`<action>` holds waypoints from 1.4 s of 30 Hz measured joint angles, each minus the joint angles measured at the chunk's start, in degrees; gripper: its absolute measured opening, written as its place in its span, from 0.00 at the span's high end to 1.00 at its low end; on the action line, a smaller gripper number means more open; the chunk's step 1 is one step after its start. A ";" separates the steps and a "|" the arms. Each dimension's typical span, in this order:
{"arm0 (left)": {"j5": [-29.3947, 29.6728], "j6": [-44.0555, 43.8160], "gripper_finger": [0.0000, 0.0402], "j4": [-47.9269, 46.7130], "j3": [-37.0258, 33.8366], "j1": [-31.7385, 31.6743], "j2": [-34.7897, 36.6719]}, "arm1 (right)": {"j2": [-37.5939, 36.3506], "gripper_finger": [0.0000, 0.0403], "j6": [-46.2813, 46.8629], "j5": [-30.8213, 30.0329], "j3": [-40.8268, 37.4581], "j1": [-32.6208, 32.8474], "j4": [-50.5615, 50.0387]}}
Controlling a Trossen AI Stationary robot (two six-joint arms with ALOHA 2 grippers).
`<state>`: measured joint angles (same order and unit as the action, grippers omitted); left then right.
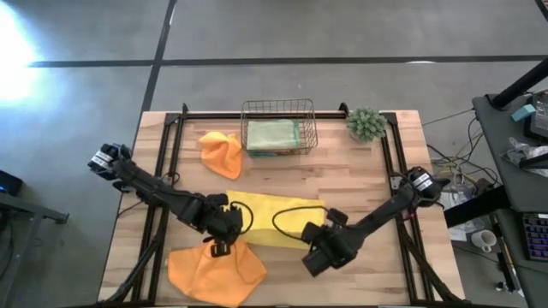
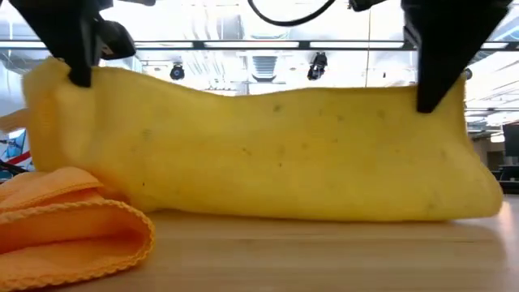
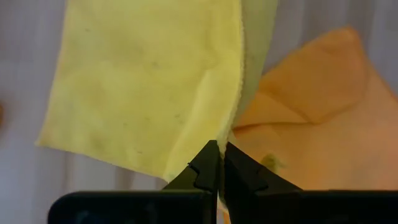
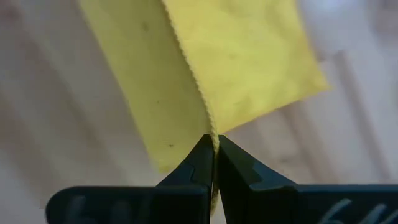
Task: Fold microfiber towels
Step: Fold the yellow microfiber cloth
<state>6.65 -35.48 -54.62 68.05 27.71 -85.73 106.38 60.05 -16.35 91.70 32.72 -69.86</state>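
The yellow towel [image 1: 272, 214] was held up between both arms near the middle of the wooden table [image 1: 360, 171], doubled over so that two layers hung together. In the low view the cloth [image 2: 276, 154] was stretched as a wide band, its upper edge held at each end by dark fingers and its lower fold resting on the table. The left gripper [image 1: 224, 229] was clamped on one end of the towel's edge; in the left wrist view its fingers [image 3: 205, 171] were seen pressed together with the yellow layers [image 3: 149, 81] pinched between their tips. The right gripper [image 1: 318, 246] was clamped on the other end; in the right wrist view its fingers [image 4: 202, 165] were likewise closed on the stitched yellow edge [image 4: 230, 56].

One orange towel [image 1: 214, 272] was spread loosely at the near edge of the table, just beside the left gripper, and its rolled hem [image 2: 73, 235] was seen in the low view in front of the yellow cloth. A second orange towel [image 1: 221, 152] lay crumpled towards the far side, just beside a wire basket [image 1: 277, 107]. Inside the basket a folded green towel [image 1: 272, 134] lay on top of other folded cloth, of which only a teal edge could be made out. A small green spiky plant [image 1: 366, 124] stood near the basket, at the far right corner.
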 joint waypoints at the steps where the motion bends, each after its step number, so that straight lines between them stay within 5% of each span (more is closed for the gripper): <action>1: 0.06 0.47 1.00 0.03 0.00 -0.62 0.00 | -0.17 0.98 -0.15 -0.32 0.00 -0.64 -0.94; 25: 1.25 15.40 1.00 1.75 -9.36 -17.97 -0.07 | -0.72 0.98 -15.17 -0.08 -5.26 -17.40 0.63; 37: 1.32 22.06 1.00 5.66 -9.49 -20.38 -0.42 | -0.60 0.97 -14.47 4.71 -6.05 -20.02 0.91; 42: 1.31 22.64 0.91 6.37 -9.49 -20.76 -0.42 | -0.60 0.89 -15.13 5.38 -6.05 -20.30 0.98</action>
<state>7.96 -12.85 -48.25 58.57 6.95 -86.15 105.78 44.93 -10.97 85.65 12.42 -68.88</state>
